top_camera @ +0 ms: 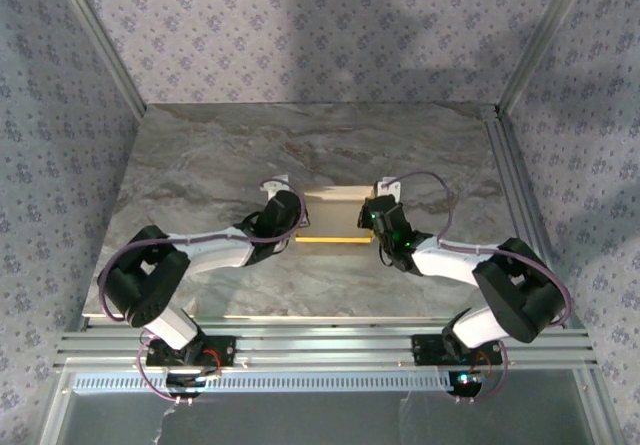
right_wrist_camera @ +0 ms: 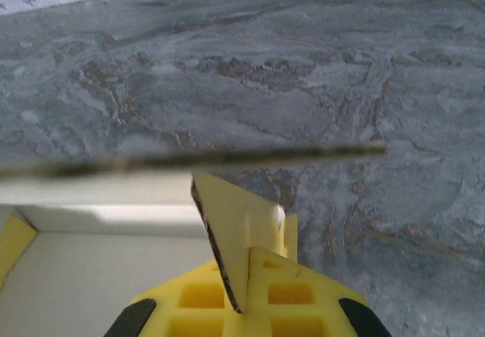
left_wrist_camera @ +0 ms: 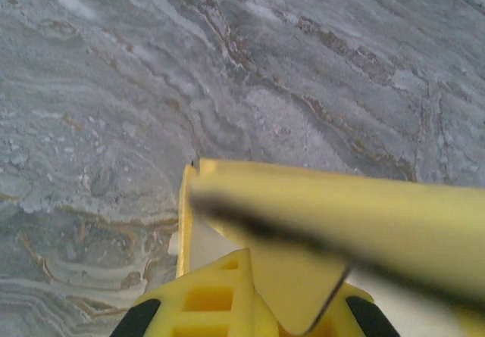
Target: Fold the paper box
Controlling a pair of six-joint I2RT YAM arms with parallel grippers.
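A: Where is the paper box point(top_camera: 333, 213) sitting?
B: It is lying near the middle of the marble-patterned table point(top_camera: 200, 165), partly formed. Its cream face is showing upward, and a yellow strip is running along its 6 o'clock edge in the top view.

A: Contact points?
B: The left gripper point(top_camera: 292, 212) is sitting at the box's 9 o'clock end and the right gripper point(top_camera: 376, 215) at its 3 o'clock end. The box is spanning the gap between them.

A: Left jaws?
B: Clenched on card. In the left wrist view the left gripper point(left_wrist_camera: 276, 310) is pinching a yellow tab of the paper box point(left_wrist_camera: 364, 223) between its yellow fingers point(left_wrist_camera: 235, 276). A long yellow panel is crossing from 9 toward 3 o'clock, blurred by closeness.

A: Right jaws?
B: Also clamped. In the right wrist view the right gripper point(right_wrist_camera: 246, 295) is gripping a pointed yellow flap standing on edge between its fingers point(right_wrist_camera: 303, 276). The cream inside of the paper box point(right_wrist_camera: 91, 276) is showing toward 8 o'clock, and a thin card edge is running across mid-frame.

A: Arms?
B: Both are reaching in from bases at the table's 6 o'clock edge.
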